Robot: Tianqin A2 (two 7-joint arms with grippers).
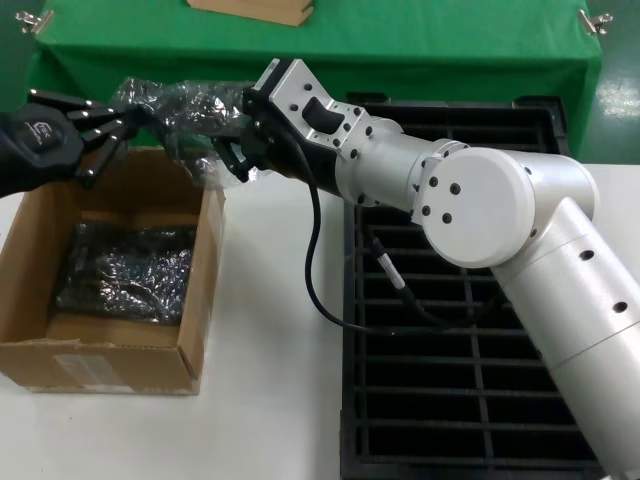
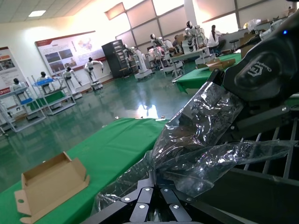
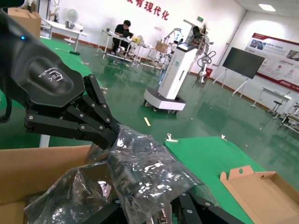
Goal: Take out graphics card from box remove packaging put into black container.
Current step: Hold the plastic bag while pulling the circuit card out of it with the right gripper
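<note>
Left tool [image 1: 120, 135] and right tool [image 1: 232, 152] both clenched on packaging [image 1: 185, 110], stretched above box [image 1: 205, 260].

1. A green cloth [image 1: 420, 45] covers the far side of the scene.
2. A tan box [image 1: 250, 9] rests on the cloth.
3. A white surface [image 1: 270, 340] lies nearer the viewer.

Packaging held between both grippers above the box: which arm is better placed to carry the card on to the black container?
Right, probably. The right gripper grips the packaging on the side nearest the black container; the left gripper holds its far end, over the box.
</note>
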